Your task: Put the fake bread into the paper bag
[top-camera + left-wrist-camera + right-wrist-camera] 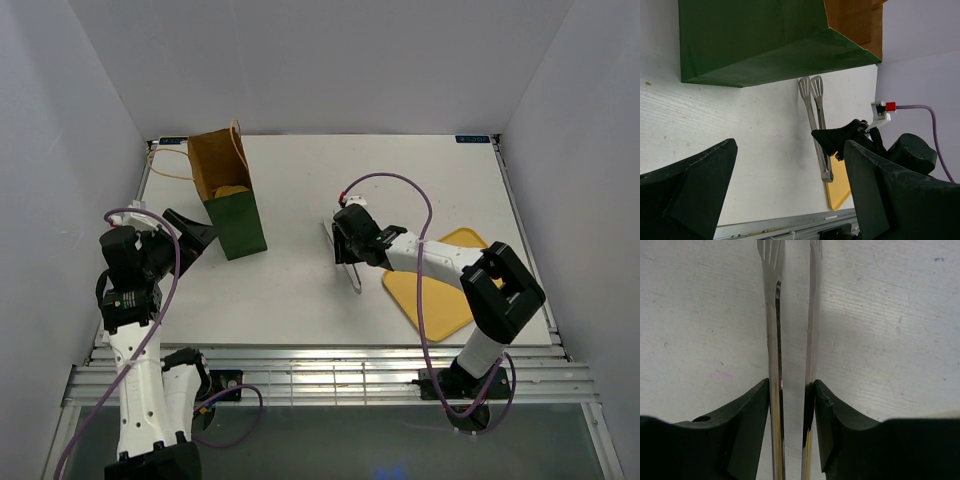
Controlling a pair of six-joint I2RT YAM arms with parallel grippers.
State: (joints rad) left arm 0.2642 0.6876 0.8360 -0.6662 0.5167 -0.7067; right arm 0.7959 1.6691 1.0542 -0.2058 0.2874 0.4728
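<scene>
Gripping the tongs (771, 315), the right claw (790, 405) presses one finger against the outside of each arm, low over the bench (880, 340). The blades ahead of it carry nothing. The tray (430, 295) lies just to its right. Well to its left, the left claw (790, 150) stands wide beside the foot of the bag (755, 40), holding nothing. Bread (232, 190), a yellowish piece, lies inside the bag; none shows outside. Likely step: laying the tongs down. Keep them flat, then part the fingers evenly so the sprung arms do not skid.
</scene>
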